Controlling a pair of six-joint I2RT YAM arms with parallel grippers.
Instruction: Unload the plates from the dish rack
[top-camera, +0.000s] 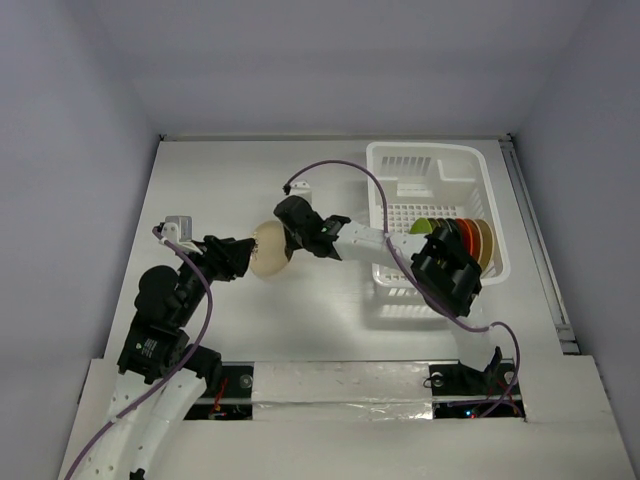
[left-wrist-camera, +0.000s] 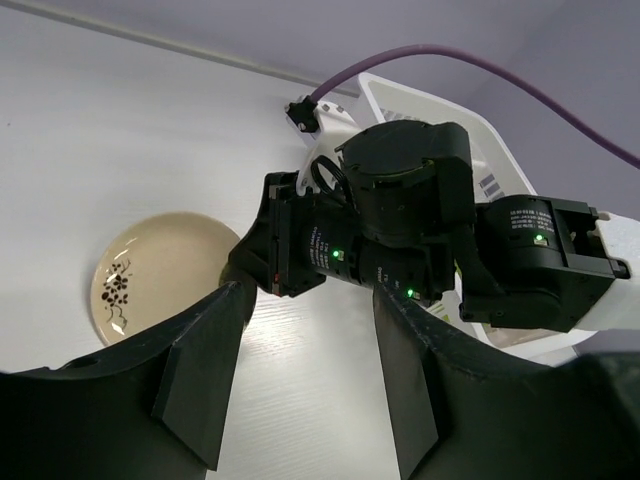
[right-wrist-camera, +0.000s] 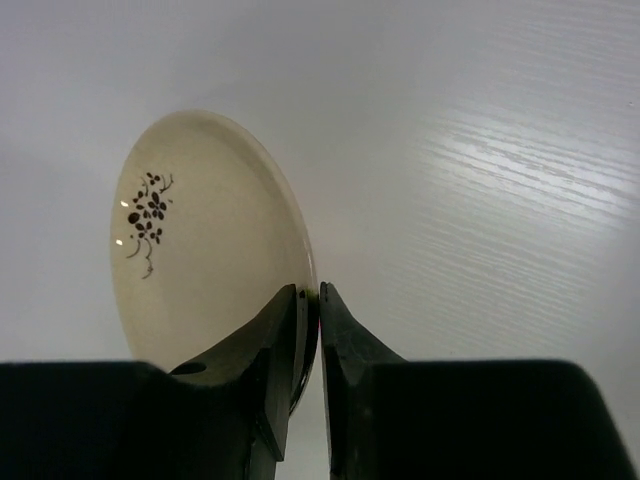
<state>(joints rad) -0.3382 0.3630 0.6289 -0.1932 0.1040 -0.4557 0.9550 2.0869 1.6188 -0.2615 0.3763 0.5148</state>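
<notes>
The right gripper (right-wrist-camera: 310, 300) pinches the cream plate (right-wrist-camera: 200, 240) by its rim; the left gripper (left-wrist-camera: 312, 310) gapes released beside it; other plates (top-camera: 465, 240) stand upright in the dish rack (top-camera: 420, 160).

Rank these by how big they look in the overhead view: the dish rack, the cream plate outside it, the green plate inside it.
1. dish rack, by far the largest.
2. cream plate.
3. green plate: only a sliver shows, standing on edge and partly hidden, so its true size is unsure.
</notes>
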